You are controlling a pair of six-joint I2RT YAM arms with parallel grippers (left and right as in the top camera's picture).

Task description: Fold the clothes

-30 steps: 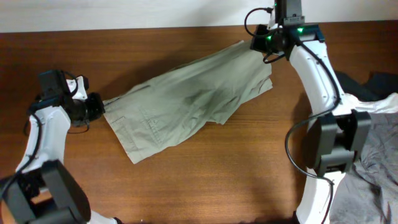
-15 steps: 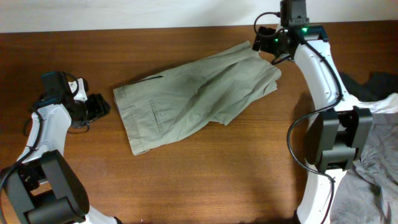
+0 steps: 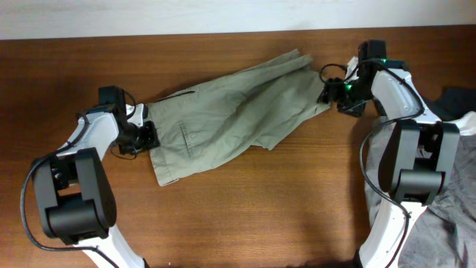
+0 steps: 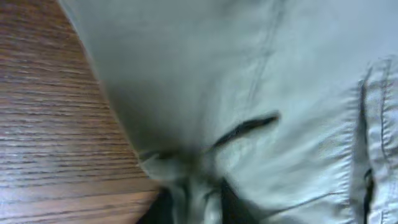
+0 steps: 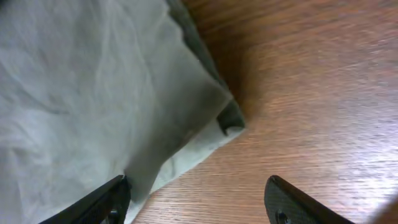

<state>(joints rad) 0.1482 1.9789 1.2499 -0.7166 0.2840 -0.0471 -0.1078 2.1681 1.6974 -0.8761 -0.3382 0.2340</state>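
**Shorts flat on the table: one pincer on the cloth, one off it**

Across the whole overhead view: brown wooden table [image 3: 245,216]. On its upper middle: olive-green shorts [image 3: 230,112], spread mostly flat, slanting from the lower left up to the upper right, waistband end at the left, leg hems at the right. At the right edge of the frame: a grey garment [image 3: 455,186] low down and a dark garment [image 3: 455,98] above it, both well apart from the shorts.

At the left end of the shorts, mid-height: left gripper [image 3: 149,138], touching the waistband edge. In the blurred left wrist view, olive cloth over nearly the whole frame, bare wood only at the left. At the bottom edge, a bunched fold pinched between two dark fingers [image 4: 160,211]. Reads as clamped on the shorts.

At the upper right: right gripper [image 3: 329,93], just beside the hem. In the right wrist view, fingers [image 5: 109,199] spread wide at the bottom of the frame. Holds nothing: between them only the cloth's edge and bare wood, with the hem corner lying flat above.
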